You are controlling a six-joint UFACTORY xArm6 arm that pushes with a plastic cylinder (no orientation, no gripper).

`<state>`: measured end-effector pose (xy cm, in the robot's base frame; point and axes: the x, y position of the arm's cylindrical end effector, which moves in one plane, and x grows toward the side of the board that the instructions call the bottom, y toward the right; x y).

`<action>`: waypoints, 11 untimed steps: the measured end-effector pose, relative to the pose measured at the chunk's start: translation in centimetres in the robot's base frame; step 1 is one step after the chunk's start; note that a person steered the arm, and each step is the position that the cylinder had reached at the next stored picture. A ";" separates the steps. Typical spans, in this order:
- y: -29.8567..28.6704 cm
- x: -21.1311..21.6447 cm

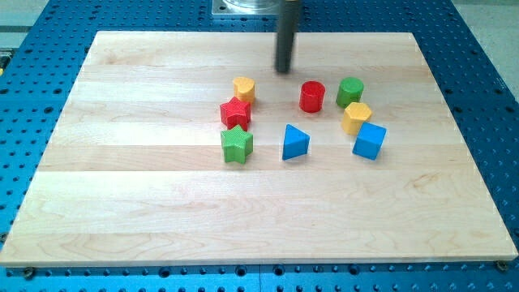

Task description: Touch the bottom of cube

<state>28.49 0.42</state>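
A blue cube (370,140) sits on the wooden board (162,211) at the right of the block group. My tip (283,70) rests on the board near the view's top, well up and to the left of the cube. It is closest to the red cylinder (312,96), which lies down and to its right, and it touches no block.
A yellow hexagonal block (356,118) sits just above the cube, a green cylinder (350,91) above that. A blue triangle (295,142) lies left of the cube. A yellow heart (244,88), red star (235,113) and green star (237,144) stand further left.
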 end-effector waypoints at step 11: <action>2.2 29.9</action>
<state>58.37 2.61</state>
